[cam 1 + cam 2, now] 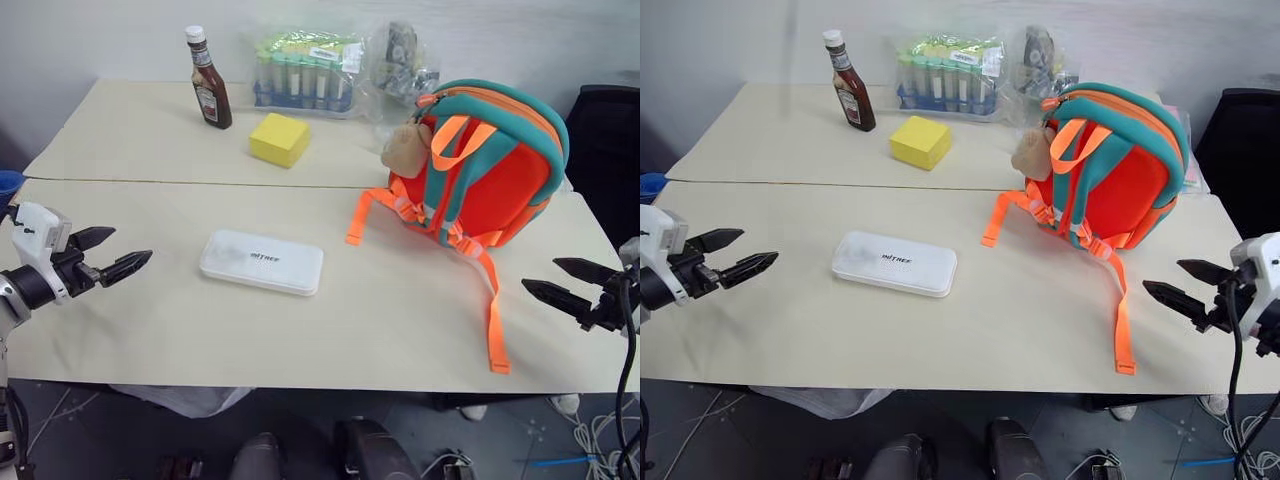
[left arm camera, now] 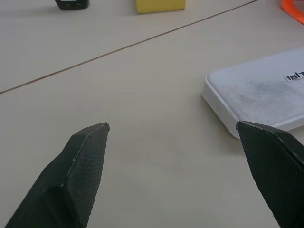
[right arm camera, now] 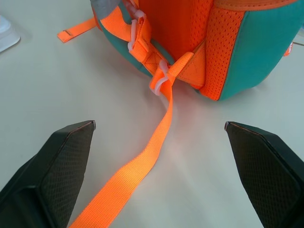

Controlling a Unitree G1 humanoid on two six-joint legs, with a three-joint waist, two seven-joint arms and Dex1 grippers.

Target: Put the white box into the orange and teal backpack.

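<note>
While both arms hang out at the sides of the table, nothing is held: the left gripper has its jaws spread wide and empty, and the right gripper likewise stands wide open with nothing between the fingers. The white box lies flat on the table ahead of the left jaws and slightly toward their inner side, apart from them, with bare table between; its near corner sits just beyond the inner fingertip in the left wrist view. The orange and teal backpack stands upright ahead of the right jaws, leaning a little, a beige plush toy hanging at its top corner. One orange strap trails down across the table and ends below and to the inner side of the right jaws, lying flat, untouched. Judgement: the spread start pose suits a two-handed job, left for the box, right for the bag's top. Open table surrounds the box on all sides, so approach room is good. The loose strap is a snag risk for the right jaws. Yellow block, sauce bottle and bagged tubes sit far beyond both jaws, out of the way.
</note>
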